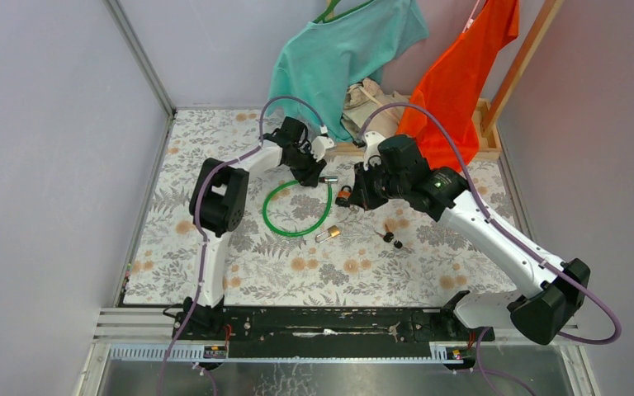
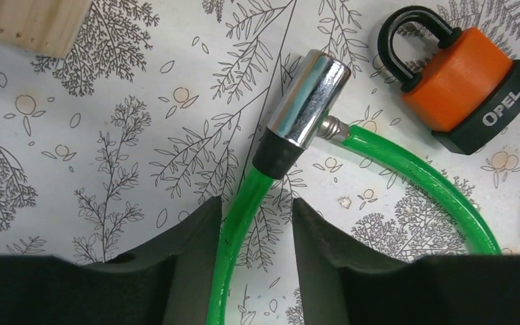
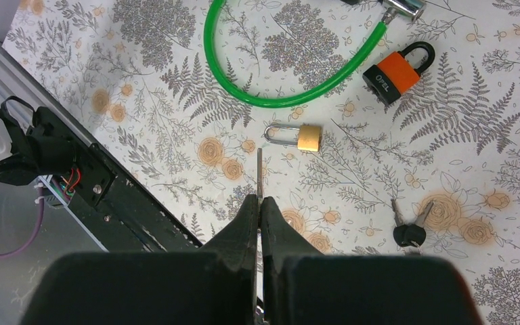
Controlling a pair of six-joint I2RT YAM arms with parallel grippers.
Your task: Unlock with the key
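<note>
Well, the right gripper (image 3: 259, 200) is clenched on a thin silver blade (image 3: 259, 172), seen edge-on only from its own wrist camera; from above, the arm hides it. The left gripper (image 2: 256, 203) is closing, its fingers either side of the one green cable (image 2: 420, 175), just short of the chrome end (image 2: 308, 101). Two padlocks lie out: an orange one (image 2: 464, 84) lettered OPEL and a brass one (image 3: 296, 136). The key (image 3: 409, 235), tiny, black-headed and silver-bladed, lies paired with a like one on the surface (image 3: 514, 169), untouched, right of centre toward the near edge.
</note>
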